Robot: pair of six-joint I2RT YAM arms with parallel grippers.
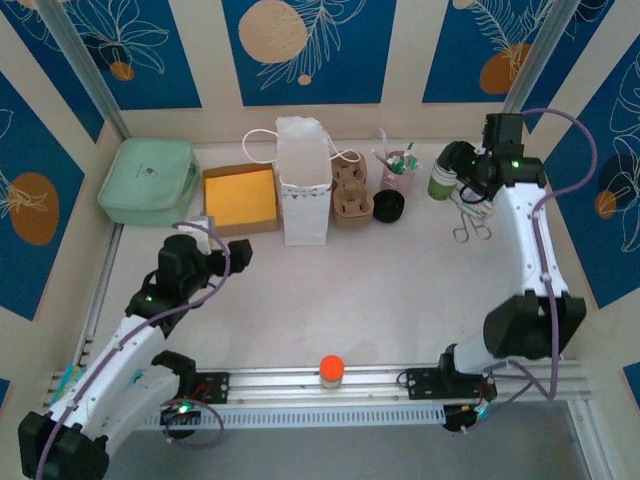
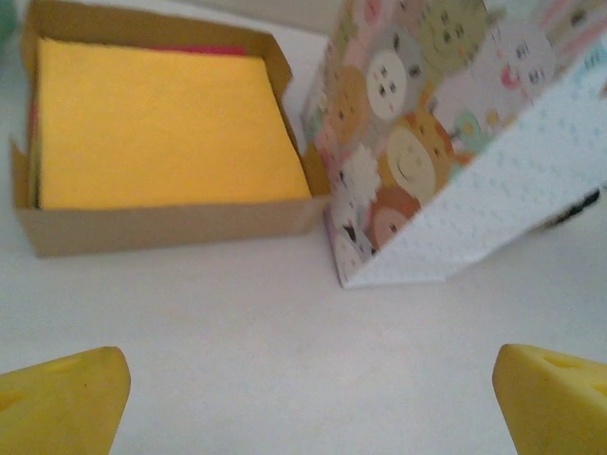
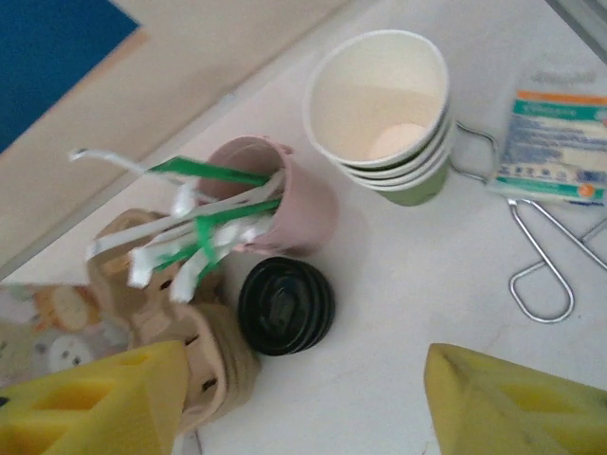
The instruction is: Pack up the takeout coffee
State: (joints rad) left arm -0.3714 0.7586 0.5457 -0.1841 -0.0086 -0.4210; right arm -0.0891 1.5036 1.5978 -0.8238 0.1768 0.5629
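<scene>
1. A short stack of cup lids stands on the white table, lower middle of the right wrist view. It is seen from above, so what shows is loose round black plastic lids, glossy on top with a stepped, ridged rim. The sides of the stack show, and their colour is black.
2. It sits just below the pink cup of sticks and just right of the brown pulp cup carrier. In the top external view it is the dark disc right of centre in the upper half.
3. The stack of lidless cups, white inside with green sides, stands toward the upper right, apart from the lids.
4. The right end effector is spread wide and empty, its yellow fingers at the bottom corners of the frame, with the lids above the gap.
5. The left end effector is also spread and empty, facing a cardboard box of yellow sheets and a cartoon-printed paper bag.
</scene>
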